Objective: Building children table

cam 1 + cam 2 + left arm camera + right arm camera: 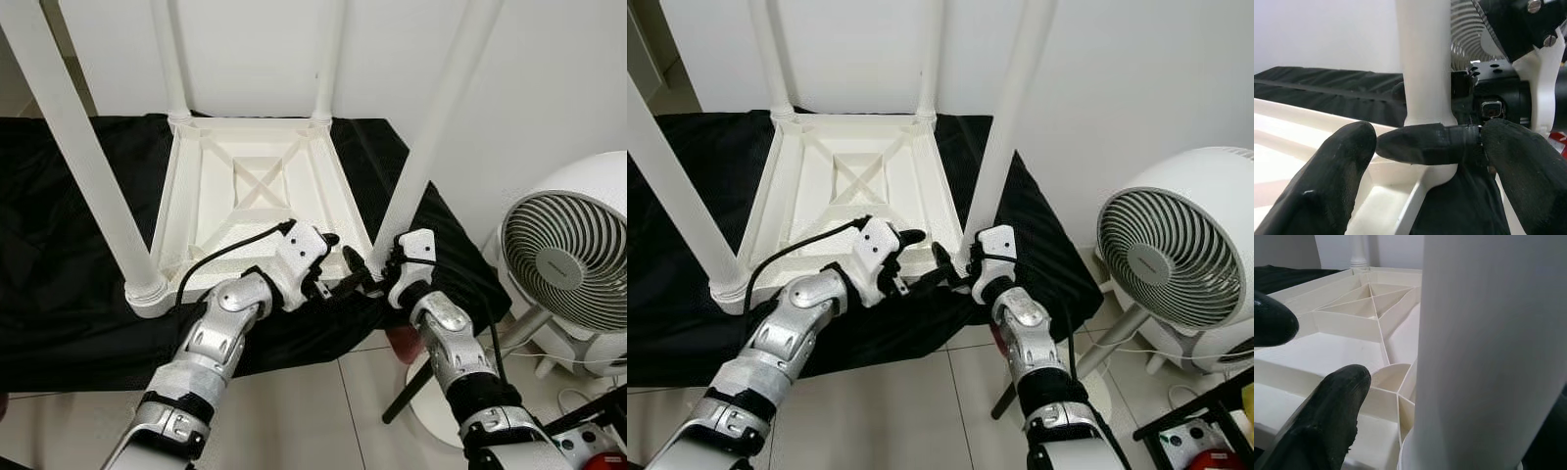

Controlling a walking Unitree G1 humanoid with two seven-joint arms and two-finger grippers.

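While the white children table (257, 191) lies upside down on a black-draped surface (59, 255) with its four legs pointing up, the work gathers at the near right corner. The leg there (416, 166) rises steeply from its socket and leans a little to the right, so its long axis runs nearly upright out of the corner and away from both arms.

The right hand (384, 266) sits at the very base of this leg, and its wrist view has the leg's white shaft right up against it, with one black finger (1327, 421) beside the shaft and another (1271, 323) set apart over the ribbed underside. The fingers look parted to one side of the base rather than pressed flat on it — they do not actually clamp the leg.

The left hand (338, 272) comes in from the other side. Its fingers stand spread, and between them its wrist view catches a black finger of the right hand lying across the foot of the leg.

Both hands are near, but the right one is nearer and looks better placed: the leg stands directly in front of it, whereas the left hand reaches across the corner — a steadying role, most likely. A white fan (573, 259) stands on the floor to the right.
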